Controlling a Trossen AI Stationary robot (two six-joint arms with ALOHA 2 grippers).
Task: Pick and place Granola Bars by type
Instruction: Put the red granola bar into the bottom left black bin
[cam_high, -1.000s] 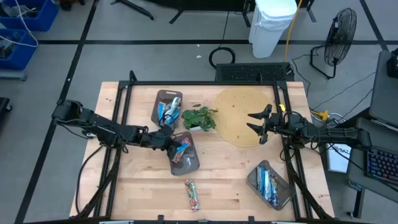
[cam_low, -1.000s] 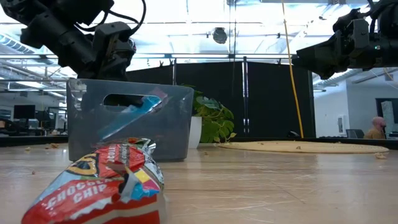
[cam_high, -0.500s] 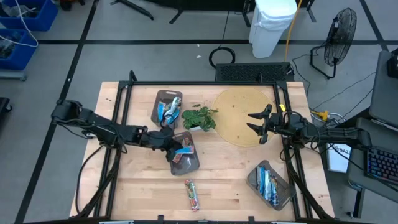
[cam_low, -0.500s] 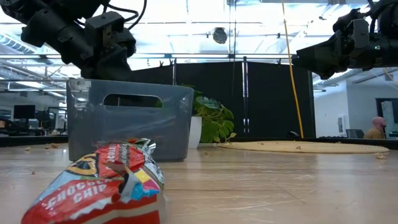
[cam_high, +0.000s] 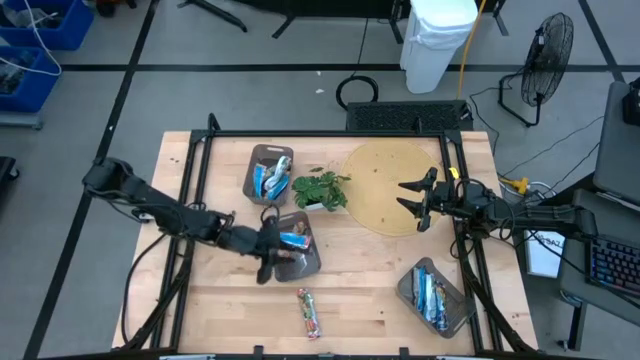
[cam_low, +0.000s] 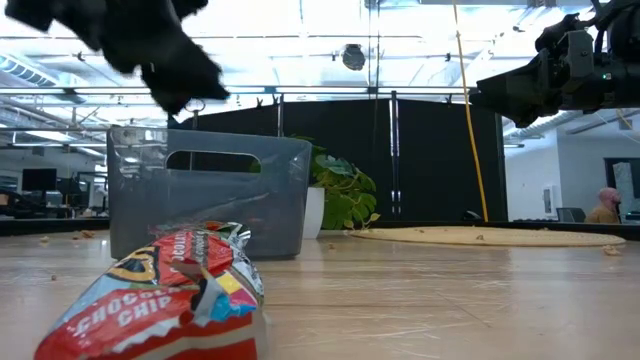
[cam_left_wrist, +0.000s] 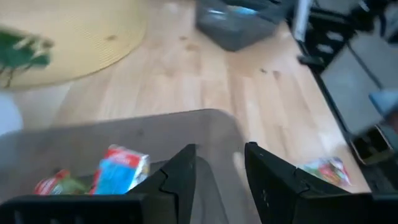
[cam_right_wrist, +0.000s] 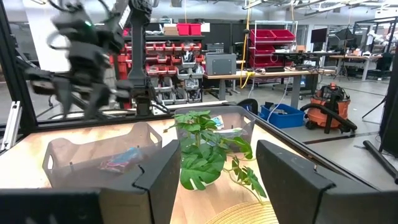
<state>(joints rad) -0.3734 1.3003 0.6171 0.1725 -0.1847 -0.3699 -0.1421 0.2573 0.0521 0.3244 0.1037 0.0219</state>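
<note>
Red-wrapped bar (cam_high: 310, 312) lies alone on the surface: lift your left gripper (cam_high: 264, 268), jaws parted and empty, clear of the middle tray (cam_high: 300, 262) first. Right gripper (cam_high: 411, 199) waits open.

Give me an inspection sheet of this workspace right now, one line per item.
Surface: wooden table, round yellow mat.
Job's things: bars in three grey trays; one red bar loose near the front edge.
Clutter: small green plant.
Grippers: left gripper open, empty, at the middle tray's edge; right gripper open over the mat.
Cables: run on the floor by the fan.
Surroundings: white bin, blue crates.
</note>
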